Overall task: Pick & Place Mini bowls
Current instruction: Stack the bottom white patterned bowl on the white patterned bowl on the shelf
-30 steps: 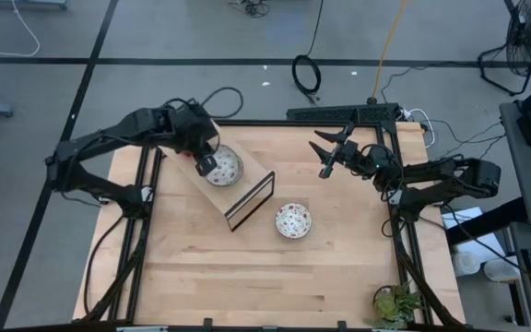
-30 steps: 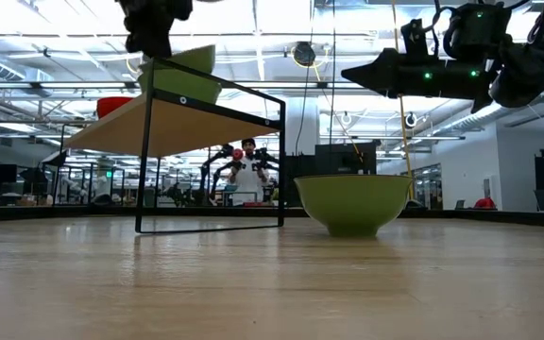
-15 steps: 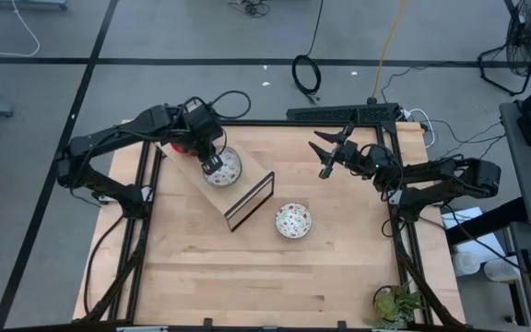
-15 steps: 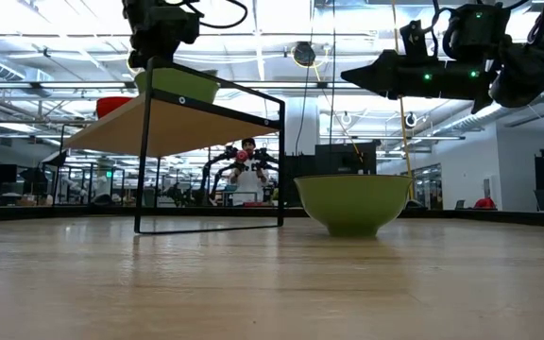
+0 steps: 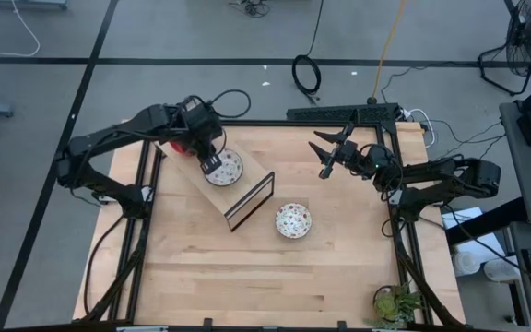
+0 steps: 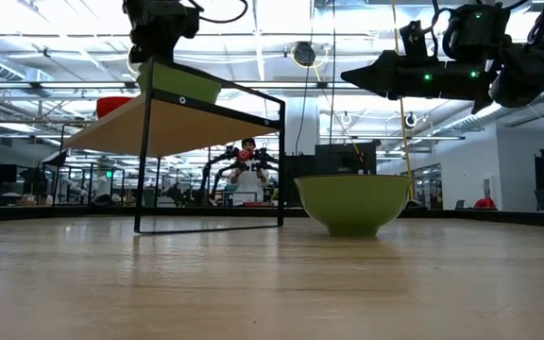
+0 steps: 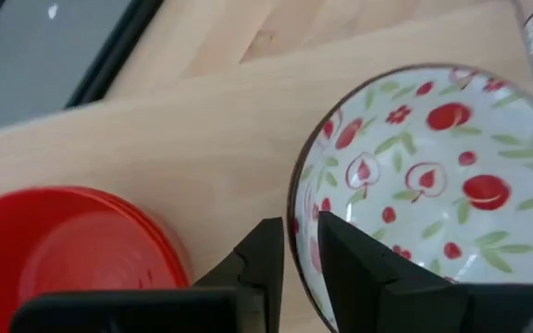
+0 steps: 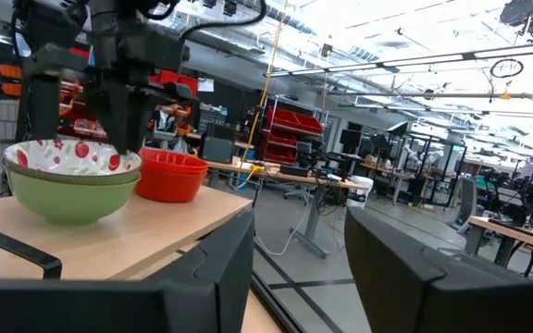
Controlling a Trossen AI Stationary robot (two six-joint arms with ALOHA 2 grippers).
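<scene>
Near bowl: we see one patterned bowl [image 5: 293,220] alone on the table [image 5: 339,267], right of the rack's black frame; from table height [image 6: 352,203] its outside is green.

Rack: a raised wooden shelf [image 5: 212,189] on a black frame [image 5: 250,200] sits left of centre; in the low view [image 6: 159,126] its board stands well above the table.

Shelf bowl: a second patterned bowl [image 5: 225,168] rests on the shelf; the right wrist view [image 8: 72,157] shows it nested in a green bowl [image 8: 68,197] beneath.

Left gripper: we find it [image 5: 212,165] over the shelf, part open astride the left rim of the shelf bowl [image 7: 433,185]; its wrist view shows one finger [image 7: 268,268] outside the rim and the other inside.

Red bowls: a red stack [image 7: 72,250] sits just beside the patterned one on the shelf, farther left [image 5: 181,145], mostly hidden under the arm from above; how many are stacked we cannot tell.

Right gripper: it [image 5: 322,155] hangs in the air over the far right of the table, fingers spread and holding nothing, well apart from every bowl.

Background: a person [image 6: 246,179] stands in the room beyond the table.
</scene>
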